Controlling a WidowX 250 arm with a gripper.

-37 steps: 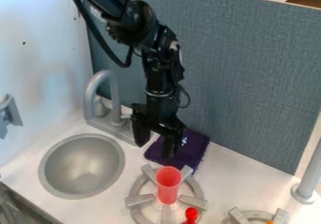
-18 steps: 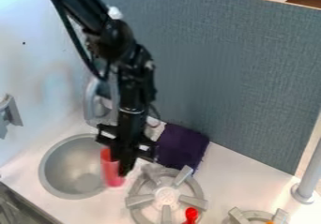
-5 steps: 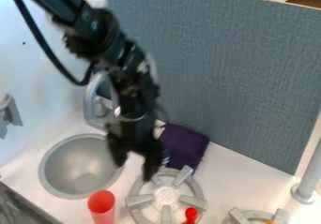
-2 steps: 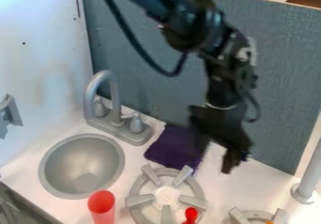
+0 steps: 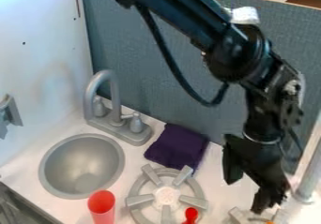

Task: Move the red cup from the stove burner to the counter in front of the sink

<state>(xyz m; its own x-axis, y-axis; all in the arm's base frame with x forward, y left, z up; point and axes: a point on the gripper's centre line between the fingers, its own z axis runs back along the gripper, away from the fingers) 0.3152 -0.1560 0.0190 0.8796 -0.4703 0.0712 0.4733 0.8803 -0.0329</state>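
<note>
The black gripper (image 5: 248,191) hangs at the right of the counter, open and with nothing between its fingers. It is just above and behind the small right-hand burner (image 5: 237,214), where a bit of something orange (image 5: 270,222) shows. A red cup (image 5: 102,207) stands upright at the front edge of the view, in front of the sink and left of the large burner (image 5: 166,196). A folded purple cloth (image 5: 178,146) lies behind that burner. A small red object (image 5: 191,214) is at the large burner's front right.
A round grey sink (image 5: 81,167) is set in the counter at left, with a curved faucet (image 5: 115,96) behind it. A grey divider (image 5: 169,68) runs along the back. At the right edge stands a grey post (image 5: 308,181), close beside the gripper.
The cup went from the large burner, held by the gripper near the sink's right edge, to the front counter, where it was let go. The arm then swung right.
</note>
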